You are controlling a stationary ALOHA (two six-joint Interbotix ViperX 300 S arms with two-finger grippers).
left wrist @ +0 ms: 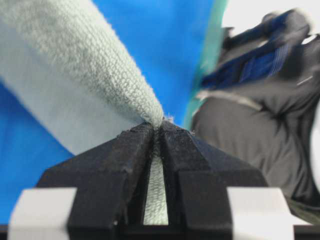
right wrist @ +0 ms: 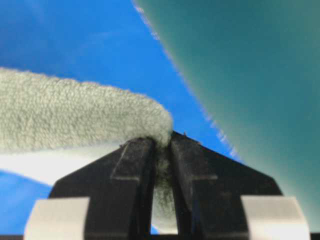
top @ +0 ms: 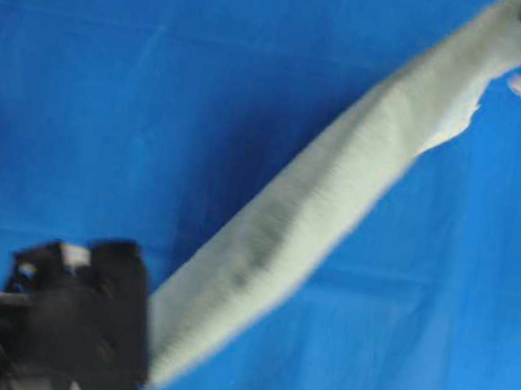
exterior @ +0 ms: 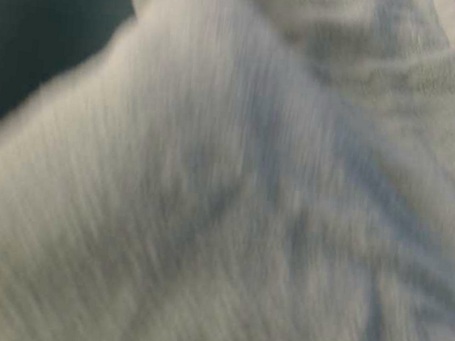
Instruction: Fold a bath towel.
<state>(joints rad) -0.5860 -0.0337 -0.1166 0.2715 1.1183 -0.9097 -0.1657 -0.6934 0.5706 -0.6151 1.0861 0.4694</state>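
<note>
Both ends caught! The bath towel (top: pixel 313 214) hangs stretched from lower left to upper right over the blue desk (top: pixel 109 78), left pincer (left wrist: pixel 159 131) and right pincer (right wrist: pixel 162 137) each pinching it. No fold laid yet; everything's still ahead.

Light is bright and even across the views, falling from above; the blue cloth (top: pixel 158 86) glows saturated, without glare. The bath towel (top: pixel 308 214) is smeared by motion blur overhead, and a soft shadow lies on the cloth beside it. The table-level view is filled with streaked, unfocused terry. In the wrist views, the pile just beyond the left gripper (left wrist: pixel 159 131) and the right gripper (right wrist: pixel 162 142) is sharp; everything farther behind each pincer goes soft, with a blown-out white patch far beyond the left one.
</note>
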